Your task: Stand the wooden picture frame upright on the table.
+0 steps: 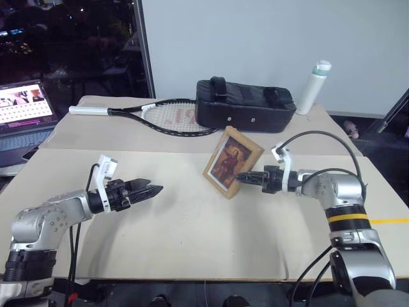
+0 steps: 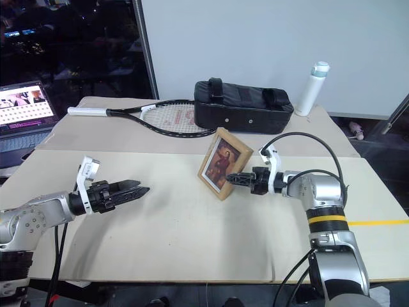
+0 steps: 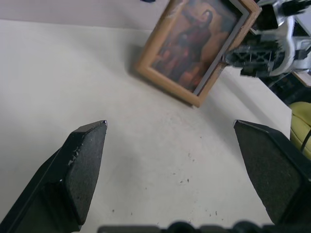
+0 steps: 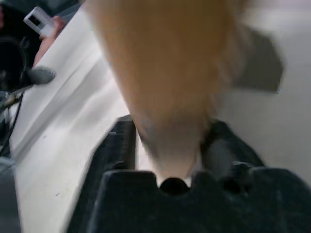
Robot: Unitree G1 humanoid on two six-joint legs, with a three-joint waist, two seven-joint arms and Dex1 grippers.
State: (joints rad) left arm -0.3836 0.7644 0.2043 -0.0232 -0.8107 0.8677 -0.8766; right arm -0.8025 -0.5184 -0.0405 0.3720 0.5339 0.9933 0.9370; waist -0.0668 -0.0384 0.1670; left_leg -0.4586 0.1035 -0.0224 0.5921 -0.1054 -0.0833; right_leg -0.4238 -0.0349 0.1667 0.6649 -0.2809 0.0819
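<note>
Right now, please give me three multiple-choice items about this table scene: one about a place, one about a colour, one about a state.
1. Where is the wooden picture frame?
A. On the table, in front of the black bag
B. Inside the black bag
C. On the laptop

2. What colour is the bottle beside the black bag?
A. Red
B. White
C. Black

3. How is the left gripper?
A. Shut on the frame
B. Shut on the racket
C. Open, holding nothing

Answers:
1. A: the frame stands tilted on the table, nearer the robot than the bag, with the right gripper at its edge.
2. B: the bottle is white, with a pale cap.
3. C: in the left wrist view its fingers stand wide apart over bare table.
</note>
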